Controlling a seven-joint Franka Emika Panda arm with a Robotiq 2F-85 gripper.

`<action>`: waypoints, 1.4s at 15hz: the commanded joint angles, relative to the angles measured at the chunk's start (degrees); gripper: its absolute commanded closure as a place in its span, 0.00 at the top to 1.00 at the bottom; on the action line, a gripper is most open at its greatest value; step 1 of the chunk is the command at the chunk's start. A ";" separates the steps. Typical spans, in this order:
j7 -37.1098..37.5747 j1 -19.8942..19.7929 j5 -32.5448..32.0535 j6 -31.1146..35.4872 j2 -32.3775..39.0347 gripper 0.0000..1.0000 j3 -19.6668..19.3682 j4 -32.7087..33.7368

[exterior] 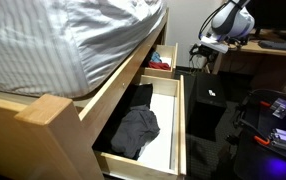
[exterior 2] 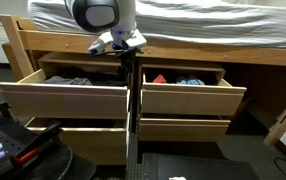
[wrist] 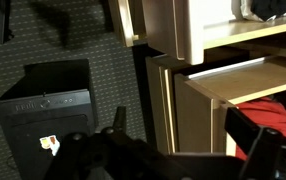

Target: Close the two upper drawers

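Both upper drawers of pale wood stand pulled out under the bed. The one with dark clothes [exterior 2: 68,100] is nearest in an exterior view [exterior: 180,120]. The one with a red cloth [exterior 2: 188,100] lies further back there [exterior: 168,62], and its side wall shows in the wrist view [wrist: 233,85]. My gripper [exterior 2: 123,45] hangs above the gap between the two drawers, near their front corners, and also shows in an exterior view [exterior: 211,45]. In the wrist view its fingers [wrist: 183,125] are spread wide with nothing held.
The striped mattress [exterior: 73,35] lies on the wooden bed frame [exterior 2: 23,45]. Two lower drawers [exterior 2: 78,140] sit beneath the upper ones. A black box [wrist: 48,100] stands on the dark carpet in front of the drawers [exterior: 208,100]. Dark equipment [exterior 2: 18,150] is at the near floor.
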 commanded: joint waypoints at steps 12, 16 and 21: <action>-6.67 21.14 -3.37 -29.10 5.23 1.00 -35.12 15.67; -5.70 20.22 4.95 -12.55 12.55 1.00 -35.66 20.77; -5.34 20.88 12.01 -7.13 16.28 1.00 -34.85 21.97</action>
